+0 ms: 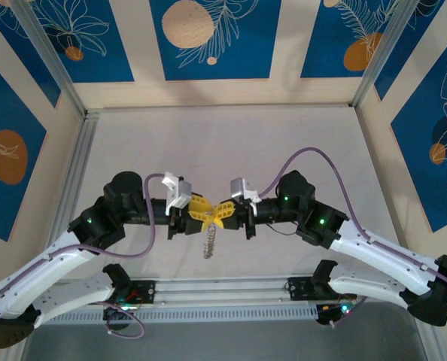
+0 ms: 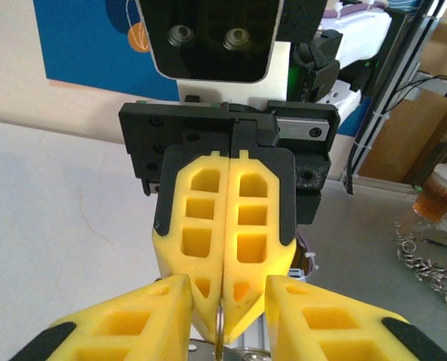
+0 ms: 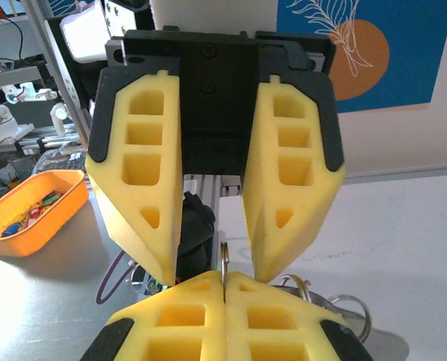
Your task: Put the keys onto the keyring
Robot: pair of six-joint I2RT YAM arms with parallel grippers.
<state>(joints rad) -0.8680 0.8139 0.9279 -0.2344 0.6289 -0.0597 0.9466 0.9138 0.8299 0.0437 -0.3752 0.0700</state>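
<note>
The right gripper has its yellow fingers pressed flat together, and a thin metal edge of the keyring stands out of the seam between them, pinched there. Facing it, the left gripper is only partly open and grips nothing, with one finger on each side of the keyring and its tips just beside the right gripper's tips; whether they touch I cannot tell. More metal loops show just beside the keyring, lower and to its right in the right wrist view. From above, a beaded chain hangs straight down from the keyring, over the pale table. The keys are too small to tell apart from the keyring's metal. Both arms reach in toward the keyring from opposite sides, and purple cables arch up and away from it. An orange tray of coloured bits sits well apart from the keyring, to its left in the right wrist view
</note>
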